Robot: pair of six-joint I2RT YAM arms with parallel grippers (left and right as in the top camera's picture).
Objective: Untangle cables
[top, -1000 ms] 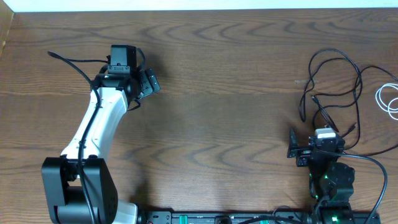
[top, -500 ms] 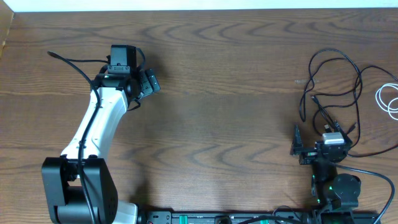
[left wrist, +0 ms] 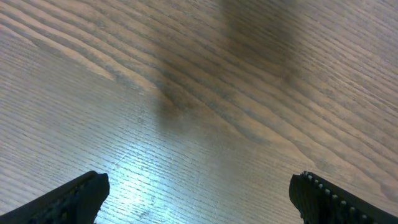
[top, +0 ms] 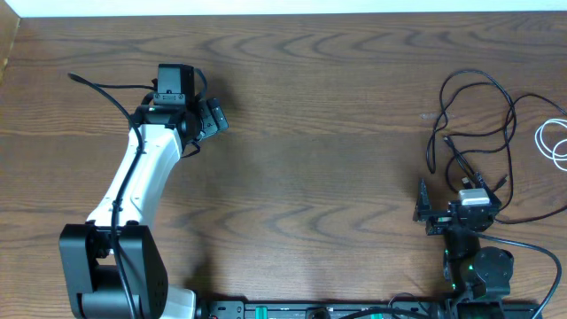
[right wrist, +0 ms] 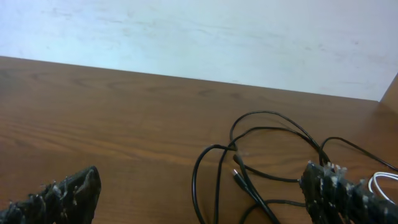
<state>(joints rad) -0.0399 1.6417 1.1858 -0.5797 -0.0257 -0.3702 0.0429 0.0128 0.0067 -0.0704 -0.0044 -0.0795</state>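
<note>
The long black cable lies in loose overlapping loops at the table's right side, with a plug end near the middle of the tangle. It also shows in the right wrist view. The shorter white cable is coiled at the far right edge, and a bit of it shows in the right wrist view. My right gripper is open and empty, just in front of the black loops. My left gripper is far off at the upper left, open and empty over bare wood.
The wooden table ends at a pale wall behind. A thick black wire runs off the left arm. The right arm's base sits at the front edge.
My right arm has drawn back a little toward the front edge and shifted slightly right, then held still. The left arm and the cables have not moved.
</note>
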